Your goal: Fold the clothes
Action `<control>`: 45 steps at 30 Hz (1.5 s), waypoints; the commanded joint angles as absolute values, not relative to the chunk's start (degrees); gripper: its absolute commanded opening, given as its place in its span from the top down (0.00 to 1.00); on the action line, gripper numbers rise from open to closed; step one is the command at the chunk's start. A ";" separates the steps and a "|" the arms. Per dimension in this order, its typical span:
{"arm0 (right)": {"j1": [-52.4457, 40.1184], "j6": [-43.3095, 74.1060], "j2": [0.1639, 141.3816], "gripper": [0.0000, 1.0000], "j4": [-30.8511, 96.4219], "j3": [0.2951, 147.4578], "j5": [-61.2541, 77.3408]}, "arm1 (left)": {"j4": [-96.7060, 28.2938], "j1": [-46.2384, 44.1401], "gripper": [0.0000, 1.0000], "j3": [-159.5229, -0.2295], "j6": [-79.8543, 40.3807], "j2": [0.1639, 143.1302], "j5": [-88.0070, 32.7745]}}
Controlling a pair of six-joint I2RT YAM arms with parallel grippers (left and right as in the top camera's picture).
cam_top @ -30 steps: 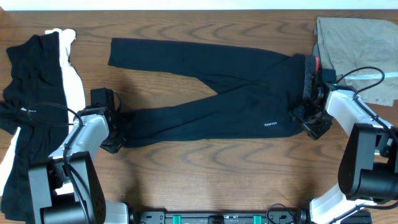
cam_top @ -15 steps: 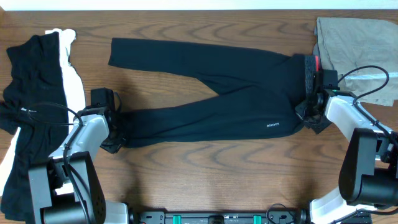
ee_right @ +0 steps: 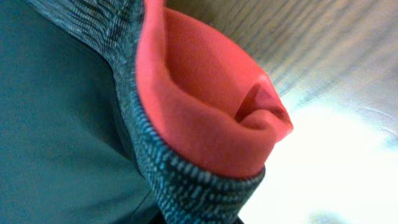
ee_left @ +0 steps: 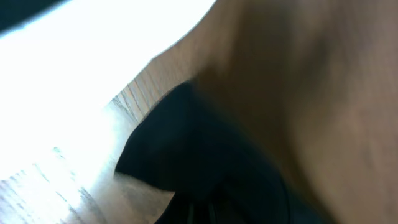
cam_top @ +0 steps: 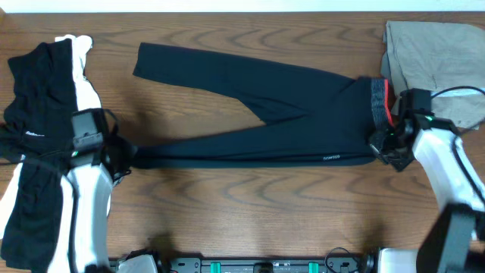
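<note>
The long black pants (cam_top: 303, 114) lie across the wooden table (cam_top: 250, 220), legs pointing left. My left gripper (cam_top: 125, 155) is shut on the cuff of the near leg, which is pulled into a narrow, taut band. In the left wrist view blurred black fabric (ee_left: 205, 162) shows against the table. My right gripper (cam_top: 384, 145) is shut on the near corner of the grey waistband (cam_top: 377, 95). The right wrist view is filled with the grey knit band (ee_right: 186, 180) and its coral-red lining (ee_right: 199, 106). The far leg (cam_top: 204, 64) lies flat.
A heap of black and white garments (cam_top: 45, 91) sits at the left edge, partly under my left arm. A taupe garment (cam_top: 436, 49) lies at the back right corner, with a cable (cam_top: 455, 89) over it.
The right gripper has shut on the waistband. Both arms have pulled outward, the left one moving left, so the near leg has drawn straight and taut.
</note>
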State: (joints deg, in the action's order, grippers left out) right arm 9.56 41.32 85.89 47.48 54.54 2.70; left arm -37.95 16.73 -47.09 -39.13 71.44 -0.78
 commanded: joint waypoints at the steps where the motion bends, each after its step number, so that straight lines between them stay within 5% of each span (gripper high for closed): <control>1: 10.59 39.03 80.14 0.99 49.76 54.43 1.96 | -38.98 17.72 0.94 -48.58 -36.16 66.22 0.91; 11: 10.52 37.89 74.78 0.99 52.64 54.43 1.85 | -34.44 17.65 0.94 -48.58 -35.79 60.77 0.43; 35: 10.52 37.17 89.58 0.99 29.26 54.41 1.32 | 26.20 6.44 0.94 -48.62 -35.83 94.59 0.71; 45: 10.50 37.17 92.27 0.99 21.30 54.41 1.30 | 24.77 6.13 0.94 -55.22 -35.55 103.44 2.68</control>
State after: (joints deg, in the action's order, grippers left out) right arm 10.07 38.04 92.12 22.41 54.52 3.18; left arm 25.98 5.89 -50.41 -36.97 102.56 0.05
